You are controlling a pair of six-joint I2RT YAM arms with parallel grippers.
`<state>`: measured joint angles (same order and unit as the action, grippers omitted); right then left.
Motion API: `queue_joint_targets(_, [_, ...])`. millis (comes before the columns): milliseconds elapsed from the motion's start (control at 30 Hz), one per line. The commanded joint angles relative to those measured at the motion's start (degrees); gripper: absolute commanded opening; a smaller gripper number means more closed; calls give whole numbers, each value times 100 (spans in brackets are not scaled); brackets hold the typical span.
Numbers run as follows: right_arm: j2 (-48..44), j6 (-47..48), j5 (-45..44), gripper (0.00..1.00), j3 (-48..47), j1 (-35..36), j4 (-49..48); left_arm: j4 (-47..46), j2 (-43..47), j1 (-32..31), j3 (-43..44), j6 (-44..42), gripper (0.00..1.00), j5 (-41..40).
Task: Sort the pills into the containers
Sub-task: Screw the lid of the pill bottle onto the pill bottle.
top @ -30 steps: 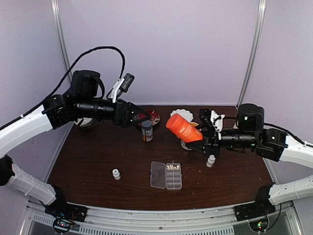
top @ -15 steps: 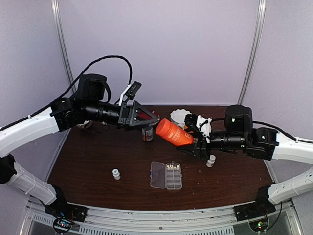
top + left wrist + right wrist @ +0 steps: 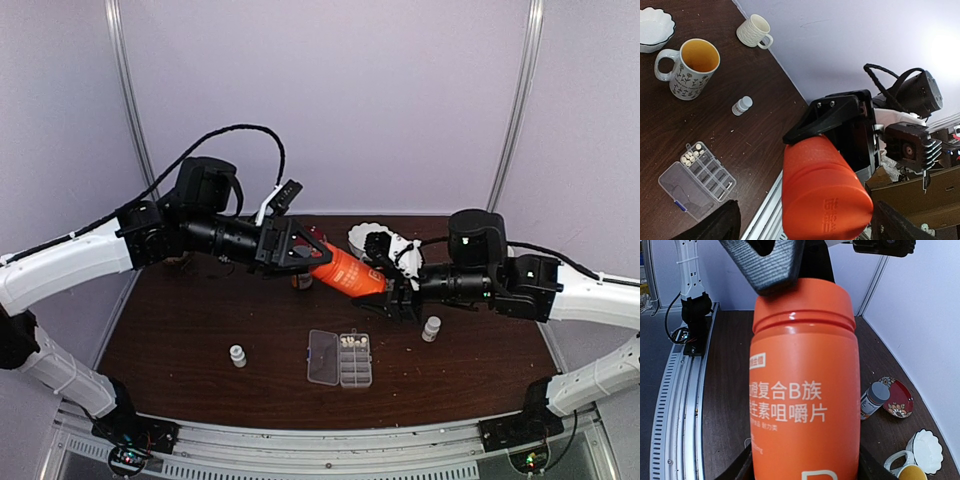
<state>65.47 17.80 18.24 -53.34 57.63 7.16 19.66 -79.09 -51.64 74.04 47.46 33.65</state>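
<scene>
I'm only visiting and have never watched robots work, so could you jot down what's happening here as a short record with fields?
Right claw: shut on the orange bottle, held tilted above the table
Left claw: open, fingers either side of the bottle's cap end, not closed on it
Pill box: on the table below the bottle, lid open
Pills: clustered at one end of the box; the other cells look empty
Also on the table: two small white bottles, a mug
</scene>
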Motion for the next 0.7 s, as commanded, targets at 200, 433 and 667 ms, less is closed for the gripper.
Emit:
queue_joint_targets(200, [80, 129, -195, 0, -300, 82, 118, 48, -138, -96, 225, 122, 83, -36])
queue_joint_targets(433, [101, 183, -354, 0, -297, 133, 325, 71, -140, -95, 233, 137, 89, -35])
queue_joint_targets(667, [208, 162, -537, 0, -384, 161, 425, 61, -146, -101, 195, 149, 81, 20])
